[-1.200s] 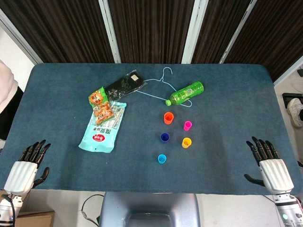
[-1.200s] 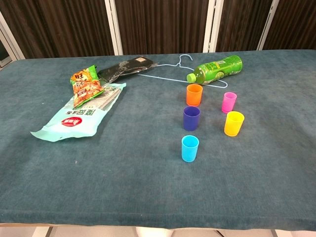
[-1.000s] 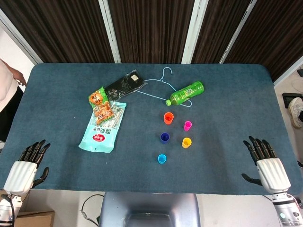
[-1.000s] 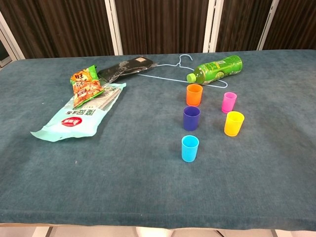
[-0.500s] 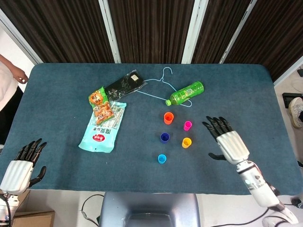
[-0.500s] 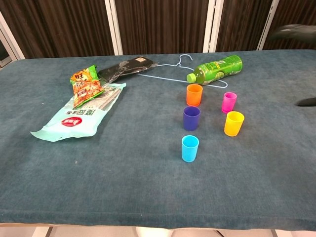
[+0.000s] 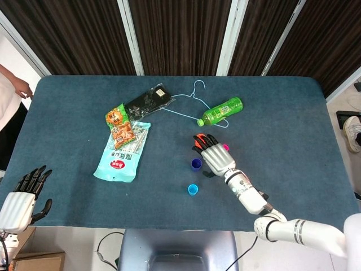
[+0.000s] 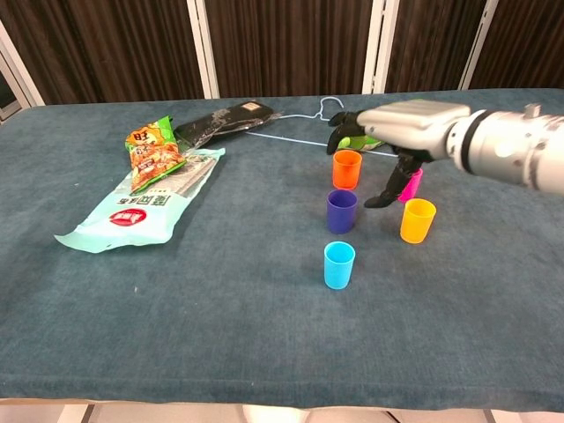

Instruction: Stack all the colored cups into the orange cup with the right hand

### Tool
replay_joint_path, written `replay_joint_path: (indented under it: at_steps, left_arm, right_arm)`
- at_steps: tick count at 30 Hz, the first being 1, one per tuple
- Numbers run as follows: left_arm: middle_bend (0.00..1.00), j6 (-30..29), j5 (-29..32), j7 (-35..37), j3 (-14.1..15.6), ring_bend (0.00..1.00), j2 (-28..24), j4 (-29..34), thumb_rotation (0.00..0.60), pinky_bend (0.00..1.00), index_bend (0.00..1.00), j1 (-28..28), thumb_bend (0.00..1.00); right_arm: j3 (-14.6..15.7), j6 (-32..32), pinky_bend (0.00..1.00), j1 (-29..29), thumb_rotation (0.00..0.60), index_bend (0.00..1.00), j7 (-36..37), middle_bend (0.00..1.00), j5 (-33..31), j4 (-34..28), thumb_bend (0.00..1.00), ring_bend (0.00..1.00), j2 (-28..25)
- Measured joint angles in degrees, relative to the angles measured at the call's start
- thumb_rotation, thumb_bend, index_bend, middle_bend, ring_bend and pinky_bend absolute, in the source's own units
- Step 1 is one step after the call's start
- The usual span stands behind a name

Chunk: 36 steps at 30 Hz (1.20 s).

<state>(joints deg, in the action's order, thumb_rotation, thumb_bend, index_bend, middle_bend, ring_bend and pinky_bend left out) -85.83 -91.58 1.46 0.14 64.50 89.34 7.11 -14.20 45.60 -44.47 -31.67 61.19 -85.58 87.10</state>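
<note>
Five small cups stand right of the table's centre: orange (image 8: 346,169), dark blue (image 8: 342,211), light blue (image 8: 339,265), yellow (image 8: 417,220) and pink (image 8: 409,185), the pink one partly behind the thumb. My right hand (image 8: 398,124) hovers above them, holding nothing, fingers stretched over the orange cup and thumb pointing down between the blue and pink cups. In the head view this right hand (image 7: 215,158) hides the yellow cup and most of the orange cup (image 7: 197,139). My left hand (image 7: 21,200) hangs off the table's near left corner, fingers apart, holding nothing.
A green bottle (image 7: 221,110) lies on a blue wire hanger (image 7: 194,99) behind the cups. Snack bags (image 7: 120,127), a teal packet (image 7: 121,155) and a black packet (image 7: 149,100) lie to the left. A person's arm (image 7: 14,90) shows at the far left edge.
My right hand has swept from the table's near right edge leftwards and now hovers over the cups. The cups have not moved. The left hand has barely shifted.
</note>
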Motion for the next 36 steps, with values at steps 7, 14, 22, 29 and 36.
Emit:
replay_joint_path:
  at_steps: [7, 14, 22, 29, 36]
  left_arm:
    - [0.00, 0.21, -0.46, -0.04, 0.24, 0.00, 0.00, 0.08, 0.600, 0.13, 0.00, 0.09, 0.45]
    - [0.00, 0.37, -0.29, 0.16, 0.14, 0.00, -0.03, 0.00, 0.600, 0.13, 0.00, 0.17, 0.44]
    - [0.00, 0.25, -0.42, 0.35, 0.08, 0.00, 0.02, -0.19, 0.600, 0.13, 0.00, 0.20, 0.44]
    - [0.00, 0.75, -0.60, 0.35, 0.21, 0.00, 0.03, -0.29, 0.600, 0.13, 0.00, 0.47, 0.44]
    - [0.00, 0.26, -0.80, 0.46, 0.25, 0.00, -0.03, -0.22, 0.600, 0.13, 0.00, 0.28, 0.45]
  right_arm:
    - [1.32, 0.15, 0.00, -2.75, 0.600, 0.37, -1.58, 0.00, -2.93, 4.17, 0.39, 0.00, 3.97]
    - [2.30, 0.30, 0.00, -4.46, 0.600, 0.40, -3.77, 0.00, -7.32, 6.22, 0.40, 0.00, 5.63]
    - [2.98, 0.49, 0.00, -5.80, 0.600, 0.57, -4.26, 0.00, -9.29, 8.77, 0.47, 0.00, 7.69]
    - [2.87, 2.56, 0.00, -6.58, 0.600, 0.61, -4.39, 0.00, -11.21, 10.01, 0.51, 0.00, 9.03]
    - [0.05, 10.35, 0.00, -5.22, 0.600, 0.60, 1.41, 0.00, -6.68, 9.31, 0.51, 0.00, 8.86]
